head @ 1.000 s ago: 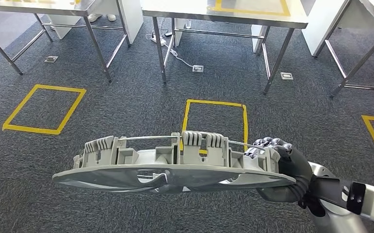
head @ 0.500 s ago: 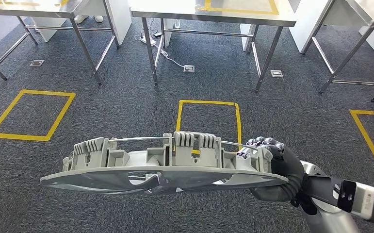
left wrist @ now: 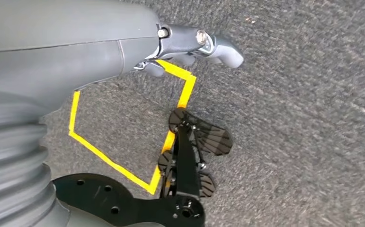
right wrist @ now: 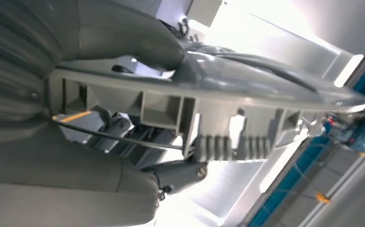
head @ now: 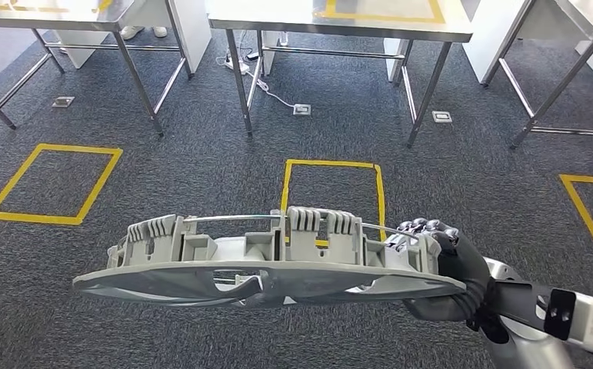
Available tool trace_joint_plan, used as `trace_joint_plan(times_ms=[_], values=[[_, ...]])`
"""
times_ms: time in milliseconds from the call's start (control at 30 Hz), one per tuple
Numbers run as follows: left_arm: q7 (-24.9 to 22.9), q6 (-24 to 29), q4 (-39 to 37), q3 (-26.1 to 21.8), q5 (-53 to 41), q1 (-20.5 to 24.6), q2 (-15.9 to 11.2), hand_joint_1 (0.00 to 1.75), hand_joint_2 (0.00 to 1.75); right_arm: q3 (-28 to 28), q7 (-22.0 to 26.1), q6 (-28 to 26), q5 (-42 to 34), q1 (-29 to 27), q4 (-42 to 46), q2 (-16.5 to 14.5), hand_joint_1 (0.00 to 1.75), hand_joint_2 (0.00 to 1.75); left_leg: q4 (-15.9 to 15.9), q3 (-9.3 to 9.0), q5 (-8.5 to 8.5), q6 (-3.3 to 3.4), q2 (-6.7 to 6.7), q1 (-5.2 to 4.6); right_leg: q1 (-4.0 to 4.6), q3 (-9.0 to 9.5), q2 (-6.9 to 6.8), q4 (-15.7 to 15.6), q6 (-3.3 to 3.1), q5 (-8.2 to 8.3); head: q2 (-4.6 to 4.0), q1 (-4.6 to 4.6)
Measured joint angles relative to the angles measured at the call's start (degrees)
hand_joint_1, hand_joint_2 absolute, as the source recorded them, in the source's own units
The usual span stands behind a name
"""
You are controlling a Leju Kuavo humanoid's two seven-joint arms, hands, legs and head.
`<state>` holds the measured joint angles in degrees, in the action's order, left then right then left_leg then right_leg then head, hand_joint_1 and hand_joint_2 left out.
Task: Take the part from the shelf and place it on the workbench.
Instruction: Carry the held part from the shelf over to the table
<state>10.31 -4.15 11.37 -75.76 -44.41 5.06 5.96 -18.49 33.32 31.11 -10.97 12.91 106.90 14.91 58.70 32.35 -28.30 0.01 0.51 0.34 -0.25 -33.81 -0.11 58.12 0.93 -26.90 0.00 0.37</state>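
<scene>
The part (head: 270, 265) is a long grey plastic moulding with ribbed clips and a thin metal rod along its back. It hangs level over the carpet in front of me, low in the head view. My right hand (head: 443, 265) grips its right end, fingers wrapped over the top edge. In the right wrist view the part (right wrist: 218, 94) stretches away from the right hand (right wrist: 100, 42), thumb lying across it. A steel workbench (head: 339, 32) with a yellow tape outline stands ahead. My left hand (left wrist: 123, 47) hangs over the floor, holding nothing, its fingers (left wrist: 218, 45) loosely extended.
Further steel tables stand at the far left (head: 47, 19) and far right (head: 578, 15). Yellow tape squares mark the carpet ahead (head: 331, 163), to the left (head: 70, 147) and to the right (head: 585, 215). A cable and floor socket (head: 302, 109) lie under the middle workbench.
The whole head picture has shifted a little, so the camera has moved. The part stays in my right hand in the same pose.
</scene>
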Motion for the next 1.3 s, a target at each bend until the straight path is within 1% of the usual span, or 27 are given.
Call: trace_joint_plan(times_ms=[67,100,167,200,233,267,333,367,400,500,567,600,667,700,733,767,833,867,900,967,1067,1100,1133,1200,1233,1267,1300], values=[[0.01,0.00,0.00,0.00,-0.14,0.05,0.01,0.00,1.75,0.02,0.10,0.01,-0.01,0.03,0.00,0.02,1.75,1.75,1.98,0.72,-1.31,-0.57,-0.01,0.05,-0.34,0.42,0.11,-0.39,-0.66,0.09,0.00,-0.23],[0.01,0.00,-0.01,0.00,-0.20,0.04,0.01,0.00,1.75,0.02,0.15,0.01,-0.02,0.03,-0.01,0.02,1.75,1.75,4.78,2.03,-2.79,-0.77,-0.06,0.13,-0.44,0.62,0.11,-0.49,-0.91,0.06,0.00,-0.40],[0.01,0.02,-0.02,0.00,-0.32,-0.02,0.02,0.00,1.75,0.02,0.22,0.02,-0.01,0.01,-0.07,0.02,1.75,1.75,12.42,5.94,-6.15,-1.07,-0.11,0.20,-0.41,0.77,0.17,-0.47,-1.23,-0.14,0.00,-0.69],[0.00,0.02,-0.02,0.00,-0.39,-0.08,0.01,0.00,1.75,0.02,0.22,0.04,0.01,-0.02,-0.15,0.02,1.75,1.75,15.17,7.53,-6.80,-1.19,-0.12,0.23,-0.39,0.85,0.25,-0.45,-1.27,-0.23,0.00,-0.74],[0.00,0.02,-0.02,0.00,-0.44,-0.11,0.01,0.00,1.75,0.02,0.23,0.07,0.04,-0.04,-0.25,0.02,1.75,1.75,15.88,8.17,-6.27,-1.25,-0.12,0.26,-0.40,0.96,0.35,-0.42,-1.24,-0.33,0.00,-0.79],[0.00,0.02,-0.02,0.00,-0.49,-0.13,-0.01,0.00,1.75,0.02,0.25,0.09,0.08,-0.04,-0.33,0.02,1.75,1.75,14.39,7.73,-4.67,-1.27,-0.12,0.32,-0.41,1.14,0.47,-0.39,-1.12,-0.48,0.00,-0.84],[0.00,0.02,-0.02,0.00,-0.49,-0.12,-0.03,0.00,1.75,0.02,0.27,0.10,0.15,-0.02,-0.41,0.01,1.75,1.75,6.92,4.46,-0.45,-1.19,-0.22,0.45,-0.41,1.57,0.63,-0.23,-0.70,-0.91,0.00,-0.93],[0.01,0.02,-0.02,0.00,-0.49,-0.09,-0.03,0.00,1.75,0.02,0.27,0.09,0.19,0.00,-0.42,0.01,1.75,1.75,3.59,2.94,0.79,-0.98,-0.31,0.45,-0.33,1.67,0.73,-0.07,-0.39,-1.15,0.00,-0.98],[0.01,0.02,-0.02,0.00,-0.50,-0.07,-0.03,0.00,1.75,0.02,0.27,0.08,0.26,0.04,-0.42,0.01,1.75,1.75,1.48,1.98,1.32,-0.70,-0.40,0.42,-0.23,1.68,0.81,0.05,-0.08,-1.33,0.00,-0.96],[0.00,0.02,-0.02,-0.01,-0.58,-0.09,0.02,0.00,1.75,0.02,0.27,-0.04,0.51,0.10,-0.42,-0.03,1.75,1.75,0.44,1.61,1.19,0.52,-0.48,0.20,-0.25,1.66,0.90,0.00,0.92,-1.50,0.00,-0.86],[0.00,0.02,-0.02,-0.02,-0.60,-0.05,0.08,0.00,1.75,0.02,0.27,-0.11,0.60,0.14,-0.42,-0.04,1.75,1.75,0.21,1.42,1.22,1.32,-0.44,0.30,-0.39,1.00,0.69,1.76,1.53,-2.60,0.00,-0.71],[0.01,0.02,-0.02,-0.02,-0.60,-0.02,0.10,0.00,1.75,0.02,0.27,-0.13,0.62,0.16,-0.43,-0.04,1.75,1.75,0.11,1.31,1.19,1.65,-0.40,0.40,-0.44,-0.22,0.58,4.33,1.76,-3.92,0.00,-0.56],[0.01,0.02,-0.01,-0.01,-0.60,-0.01,0.08,0.00,1.75,-0.02,0.27,-0.15,0.71,0.13,-0.53,-0.07,1.75,1.75,0.13,1.25,0.98,2.04,-0.34,0.36,-0.47,-4.41,0.47,12.17,2.03,-7.21,0.00,-0.30],[0.01,0.02,-0.01,-0.01,-0.60,-0.02,0.08,0.00,1.75,-0.04,0.26,-0.15,0.75,0.11,-0.64,-0.09,1.75,1.75,0.14,1.20,0.88,2.11,-0.32,0.33,-0.48,-6.36,0.47,15.41,2.09,-8.07,0.00,-0.27],[0.01,0.02,-0.01,0.00,-0.60,-0.04,0.08,0.00,1.75,-0.07,0.25,-0.15,0.80,0.10,-0.76,-0.10,1.75,1.75,0.15,1.08,0.76,2.11,-0.32,0.30,-0.48,-7.46,0.47,16.81,2.07,-7.83,0.00,-0.25],[0.01,0.02,-0.02,-0.01,-0.60,-0.05,0.11,0.00,1.75,-0.09,0.24,-0.14,0.83,0.12,-0.85,-0.12,1.75,1.75,0.15,0.87,0.61,2.06,-0.34,0.29,-0.47,-7.35,0.46,15.83,1.97,-6.42,0.00,-0.21],[0.01,0.02,-0.02,-0.01,-0.60,-0.05,0.23,0.00,1.75,-0.10,0.23,-0.14,0.84,0.31,-0.94,-0.16,1.75,1.75,0.16,0.25,0.21,1.79,-0.36,0.29,-0.41,-4.13,0.25,8.21,1.51,-1.87,-0.01,-0.04],[0.01,0.02,-0.02,-0.02,-0.60,-0.04,0.29,0.00,1.75,-0.12,0.23,-0.14,0.85,0.49,-0.96,-0.21,1.75,1.75,0.20,0.02,-0.03,1.54,-0.38,0.19,-0.25,-2.38,0.07,4.36,1.21,-0.36,-0.01,0.05],[0.01,0.02,-0.02,-0.01,-0.61,-0.02,0.33,0.00,1.75,-0.12,0.23,-0.14,0.86,0.68,-0.98,-0.26,1.75,1.75,0.22,-0.12,-0.23,1.21,-0.37,0.12,-0.08,-1.18,-0.06,1.68,0.89,0.44,-0.01,0.10],[0.01,0.02,-0.02,-0.01,-0.62,0.01,0.34,0.00,1.75,-0.14,0.22,-0.15,0.87,0.94,-1.07,-0.35,1.75,1.75,0.03,-0.27,-0.45,0.48,-0.32,0.06,0.31,-0.64,-0.03,0.33,0.30,0.23,0.00,0.11],[0.01,0.03,0.01,-0.02,-0.64,0.07,0.33,0.00,1.75,-0.16,0.24,-0.19,0.85,1.08,-1.13,-0.40,1.75,1.75,0.98,-0.18,-1.29,-0.50,-0.26,0.11,-0.10,-0.01,0.20,-0.21,-0.69,0.22,0.00,-0.05],[0.01,0.04,0.01,-0.02,-0.65,0.09,0.34,0.00,1.75,-0.19,0.26,-0.22,0.82,1.13,-1.13,-0.43,1.75,1.75,3.12,0.75,-2.40,-0.75,-0.28,0.13,-0.28,0.34,0.19,-0.41,-1.03,0.16,0.00,-0.22],[0.01,0.05,-0.01,-0.02,-0.66,0.06,0.37,0.00,1.75,-0.23,0.28,-0.26,0.80,1.16,-1.15,-0.49,1.75,1.75,6.53,2.43,-3.96,-0.91,-0.33,0.21,-0.30,0.62,0.16,-0.48,-1.30,-0.02,0.00,-0.38],[0.01,0.08,-0.02,-0.02,-0.66,-0.04,0.39,0.00,1.75,-0.32,0.28,-0.33,0.78,1.15,-1.27,-0.56,1.75,1.75,14.25,6.75,-6.81,-1.19,-0.33,0.28,-0.26,1.03,0.19,-0.47,-1.62,-0.46,0.00,-0.65],[0.01,0.10,-0.02,-0.02,-0.67,-0.11,0.38,0.00,1.75,-0.38,0.28,-0.34,0.79,1.11,-1.37,-0.59,1.75,1.75,16.31,8.23,-6.86,-1.27,-0.32,0.28,-0.24,1.29,0.27,-0.46,-1.63,-0.71,0.00,-0.69],[0.01,0.13,-0.02,-0.02,-0.67,-0.16,0.38,0.00,1.75,-0.42,0.29,-0.34,0.80,1.08,-1.44,-0.59,1.75,1.75,16.07,8.59,-5.66,-1.28,-0.32,0.29,-0.24,1.63,0.37,-0.44,-1.56,-0.97,0.00,-0.75],[0.01,0.16,-0.01,-0.02,-0.68,-0.18,0.37,0.00,1.75,-0.45,0.30,-0.34,0.80,1.07,-1.49,-0.59,1.75,1.75,13.60,7.85,-3.47,-1.22,-0.32,0.29,-0.25,2.07,0.47,-0.42,-1.44,-1.28,0.00,-0.80]])
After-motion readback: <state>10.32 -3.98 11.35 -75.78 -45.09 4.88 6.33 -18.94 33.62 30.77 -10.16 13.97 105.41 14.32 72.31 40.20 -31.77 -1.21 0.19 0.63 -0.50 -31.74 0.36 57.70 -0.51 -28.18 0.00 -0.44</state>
